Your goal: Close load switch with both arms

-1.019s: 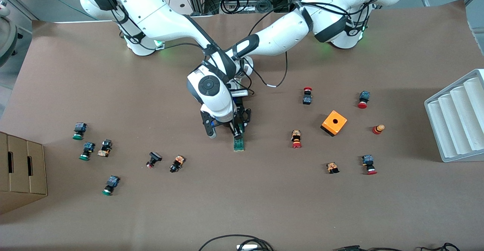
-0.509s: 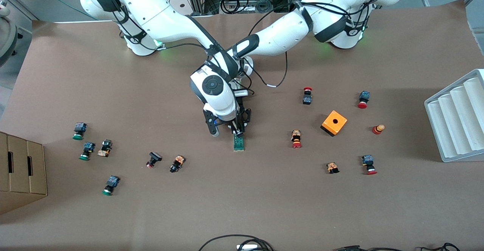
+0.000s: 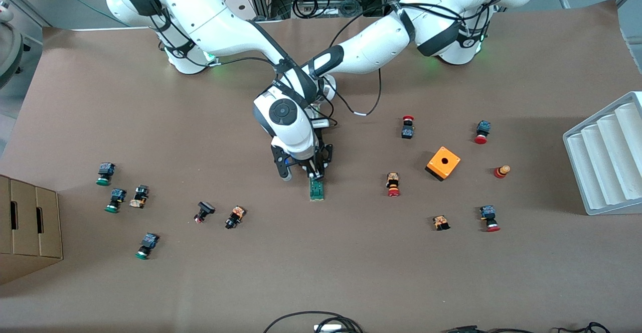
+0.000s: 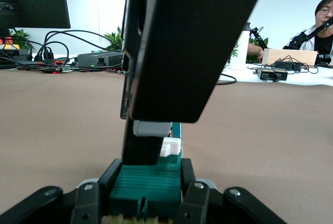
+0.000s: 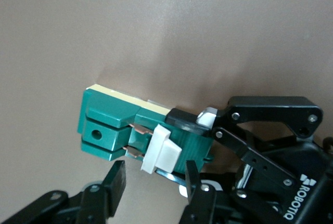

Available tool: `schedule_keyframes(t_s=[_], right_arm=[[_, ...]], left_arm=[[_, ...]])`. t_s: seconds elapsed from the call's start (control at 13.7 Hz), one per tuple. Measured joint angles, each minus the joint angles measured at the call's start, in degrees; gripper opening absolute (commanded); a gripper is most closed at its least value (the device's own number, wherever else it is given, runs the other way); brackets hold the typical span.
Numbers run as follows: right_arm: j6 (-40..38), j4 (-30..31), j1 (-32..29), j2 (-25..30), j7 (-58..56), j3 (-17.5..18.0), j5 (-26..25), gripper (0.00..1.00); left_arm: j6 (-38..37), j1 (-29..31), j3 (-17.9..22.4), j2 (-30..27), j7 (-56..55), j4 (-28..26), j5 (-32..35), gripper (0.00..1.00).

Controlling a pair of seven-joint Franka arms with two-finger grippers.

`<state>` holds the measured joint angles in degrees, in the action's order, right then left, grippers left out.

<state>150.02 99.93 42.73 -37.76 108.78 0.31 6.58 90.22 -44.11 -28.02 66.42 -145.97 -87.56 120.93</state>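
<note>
Load switch [image 3: 316, 190], green with a white lever [image 5: 161, 148], lies flat mid-tabletop [image 3: 321, 273], nothing around it crowding it. Just beside it toward the bases, the left claw [image 3: 321, 165] pinches the switch's end, fingers pressed against its sides. The right claw [image 3: 300, 170] hangs over the lever, fingers spread either side without touching. Loose push buttons [image 3: 392, 184] and an orange box [image 3: 443, 163] sit well apart.

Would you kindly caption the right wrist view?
Left gripper clamps the green load switch; right gripper straddles its white lever.
</note>
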Motion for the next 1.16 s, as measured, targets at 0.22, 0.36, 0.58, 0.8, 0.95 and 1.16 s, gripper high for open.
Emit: schedule_keyframes(t_s=[0.22,0.36,0.58,0.8,0.95,1.16], right_arm=[[0.1,0.0,0.0,-0.1,0.0,-0.1,0.0,0.54],[0.2,0.0,0.0,-0.1,0.0,-0.3,0.0,0.54],[0.2,0.0,0.0,-0.1,0.0,-0.5,0.0,0.54],[0.2,0.0,0.0,-0.1,0.0,-0.5,0.0,0.53],[0.2,0.0,0.0,-0.1,0.0,-0.5,0.0,0.51],[0.2,0.3,0.0,0.0,0.0,-0.5,-0.1,0.48]], left_arm=[[0.0,0.0,0.0,0.0,0.0,0.0,0.0,0.45],[0.0,0.0,0.0,0.0,0.0,0.0,0.0,0.45],[0.0,0.0,0.0,0.0,0.0,0.0,0.0,0.45],[0.0,0.0,0.0,0.0,0.0,0.0,0.0,0.46],[0.0,0.0,0.0,0.0,0.0,0.0,0.0,0.51],[0.0,0.0,0.0,0.1,0.0,0.1,0.0,0.52]])
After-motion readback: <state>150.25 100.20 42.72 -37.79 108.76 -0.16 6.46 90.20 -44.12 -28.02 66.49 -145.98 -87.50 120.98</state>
